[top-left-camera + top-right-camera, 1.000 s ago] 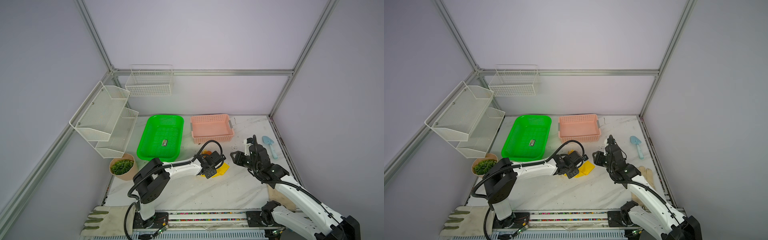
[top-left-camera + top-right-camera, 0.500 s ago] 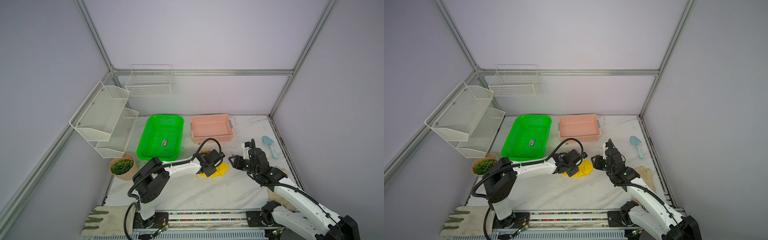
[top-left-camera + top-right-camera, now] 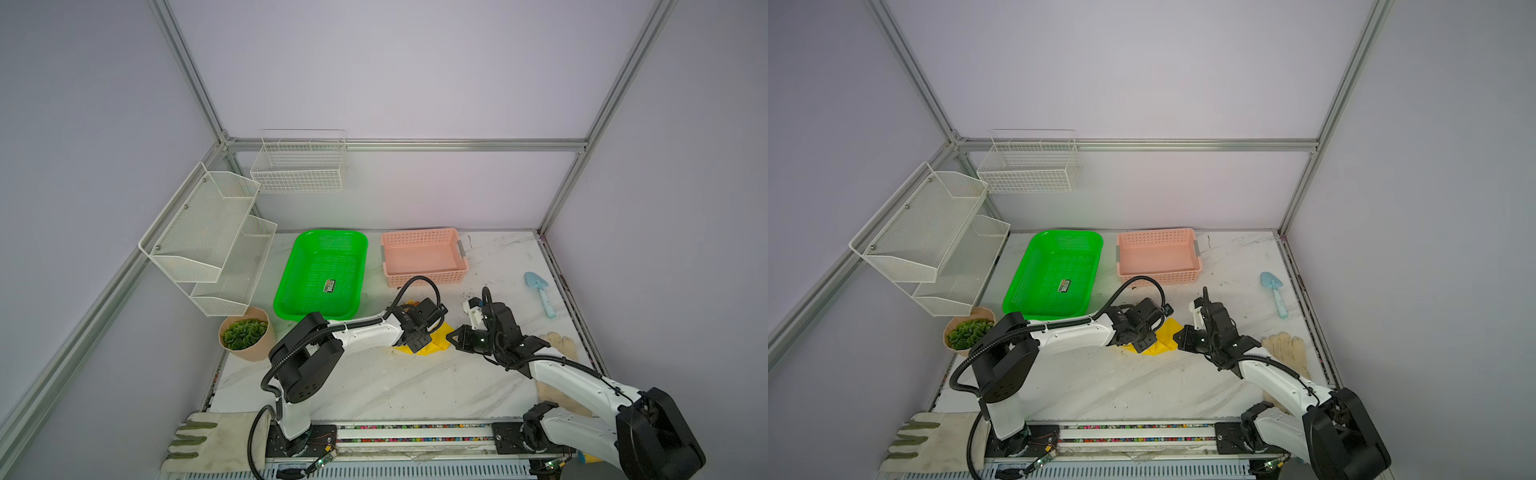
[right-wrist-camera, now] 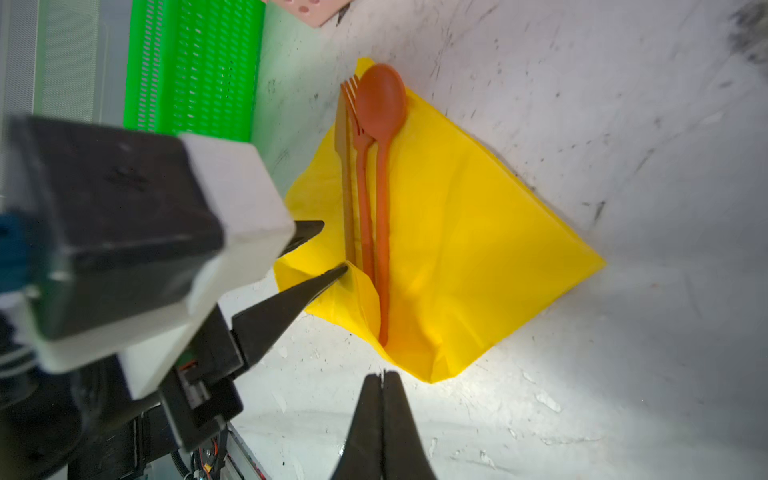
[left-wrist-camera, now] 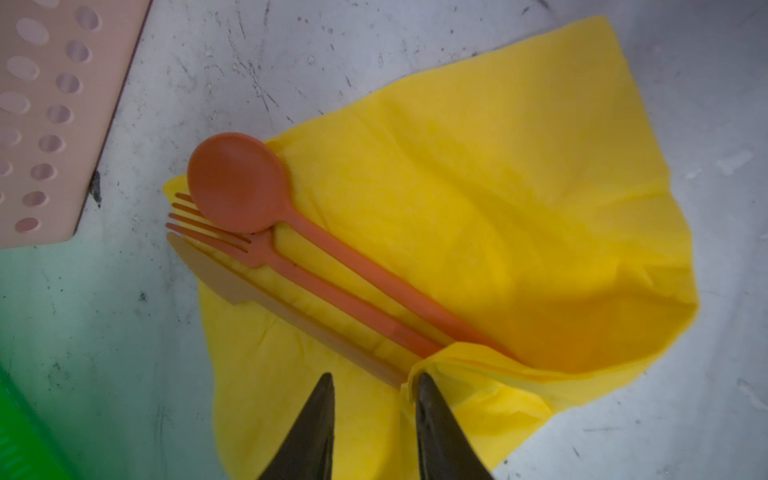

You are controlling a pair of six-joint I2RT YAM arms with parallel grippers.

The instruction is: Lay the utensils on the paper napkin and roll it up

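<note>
The yellow paper napkin (image 5: 498, 187) lies spread out on the marble table, and both top views show part of it (image 3: 432, 347) (image 3: 1165, 336). The utensils lie side by side on it: an orange spoon (image 5: 237, 183), an orange fork (image 5: 249, 249) and a tan knife (image 5: 216, 270). A raised fold of napkin covers their handle ends. My left gripper (image 5: 374, 376) is open just above the napkin, and one fingertip (image 4: 332, 274) touches that fold. My right gripper (image 4: 382, 376) is shut on nothing, a little short of the napkin's nearest corner (image 4: 432, 374).
A pink basket (image 3: 424, 257) and a green basket (image 3: 322, 274) stand behind the napkin. A light-blue trowel (image 3: 540, 293) and a beige glove (image 3: 561, 345) lie to the right. A potted plant (image 3: 245, 334) sits at the left, and another glove (image 3: 208, 440) at the front left.
My right gripper has shut and moved down and left, up to the napkin's corner. My left gripper has opened slightly at the fold.
</note>
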